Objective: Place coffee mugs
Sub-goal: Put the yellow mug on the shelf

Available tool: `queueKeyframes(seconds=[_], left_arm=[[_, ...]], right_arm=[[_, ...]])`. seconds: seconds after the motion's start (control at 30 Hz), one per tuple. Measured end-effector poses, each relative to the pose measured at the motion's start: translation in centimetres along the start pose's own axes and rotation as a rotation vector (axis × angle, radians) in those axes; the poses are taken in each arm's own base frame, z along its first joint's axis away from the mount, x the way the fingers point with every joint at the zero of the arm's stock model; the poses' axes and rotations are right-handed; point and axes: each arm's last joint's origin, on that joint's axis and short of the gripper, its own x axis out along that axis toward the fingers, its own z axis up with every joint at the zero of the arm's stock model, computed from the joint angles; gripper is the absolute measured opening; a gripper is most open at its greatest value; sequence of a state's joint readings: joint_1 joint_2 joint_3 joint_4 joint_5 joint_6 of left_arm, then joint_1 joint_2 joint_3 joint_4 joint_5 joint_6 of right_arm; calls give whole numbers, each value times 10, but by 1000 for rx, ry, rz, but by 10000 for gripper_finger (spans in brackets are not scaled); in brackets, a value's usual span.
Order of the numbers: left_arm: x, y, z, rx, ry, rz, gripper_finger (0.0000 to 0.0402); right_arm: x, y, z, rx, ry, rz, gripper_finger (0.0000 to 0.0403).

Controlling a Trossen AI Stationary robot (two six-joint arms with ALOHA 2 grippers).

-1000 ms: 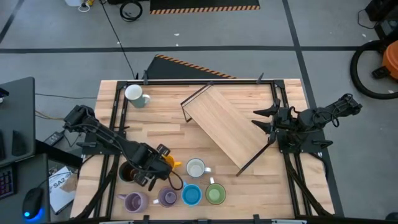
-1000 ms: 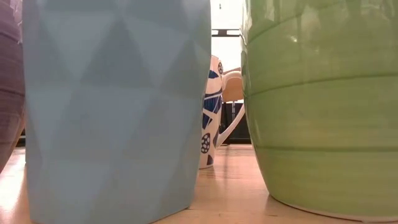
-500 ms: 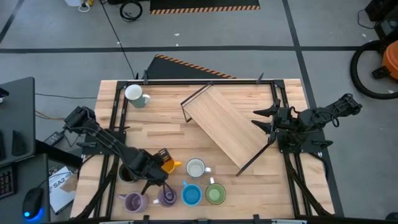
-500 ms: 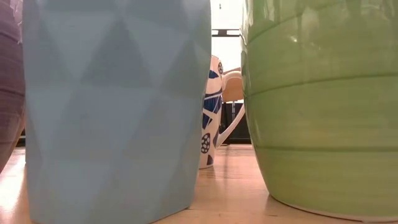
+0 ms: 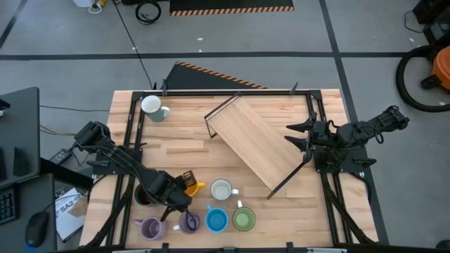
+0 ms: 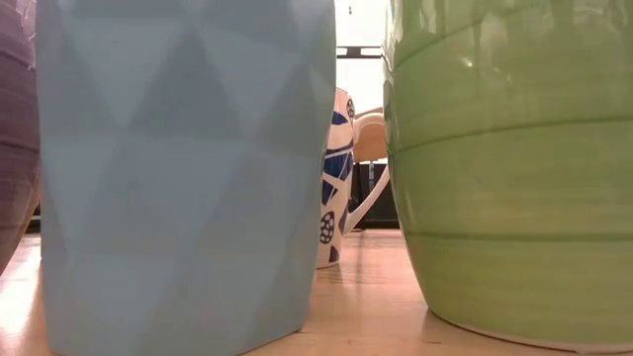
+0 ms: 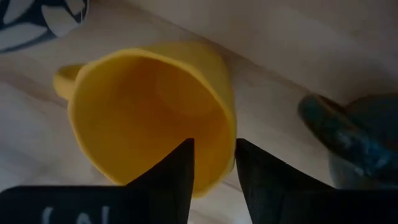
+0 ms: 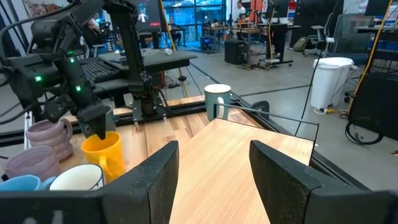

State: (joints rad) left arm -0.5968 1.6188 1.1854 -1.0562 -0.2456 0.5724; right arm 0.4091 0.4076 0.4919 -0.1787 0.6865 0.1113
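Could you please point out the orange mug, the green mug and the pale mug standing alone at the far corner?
orange mug (image 7: 143, 112), left wrist view, inside wall.
green mug (image 5: 243, 220), high view, inside bottom.
pale mug (image 5: 150, 105), high view, open mouth.
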Motion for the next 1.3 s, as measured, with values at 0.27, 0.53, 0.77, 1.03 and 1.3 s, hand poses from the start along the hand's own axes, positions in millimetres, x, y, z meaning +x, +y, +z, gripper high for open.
queueKeyframes(seconds=[0.27,0.53,0.77,1.03,1.3], left_arm=[[8,-1,4,-5,-35,-21,101],[19,2,-1,-45,-22,-27,63],[16,13,-3,-163,-59,-56,24],[-13,46,-20,-353,-46,-54,24],[-70,89,-43,-482,-93,-3,24]], right_arm=[[0,0,0,4,-3,0,203],[0,0,0,5,-4,0,203],[0,0,1,6,-4,0,203],[0,0,2,14,-15,2,203],[0,0,2,14,-14,2,203]])
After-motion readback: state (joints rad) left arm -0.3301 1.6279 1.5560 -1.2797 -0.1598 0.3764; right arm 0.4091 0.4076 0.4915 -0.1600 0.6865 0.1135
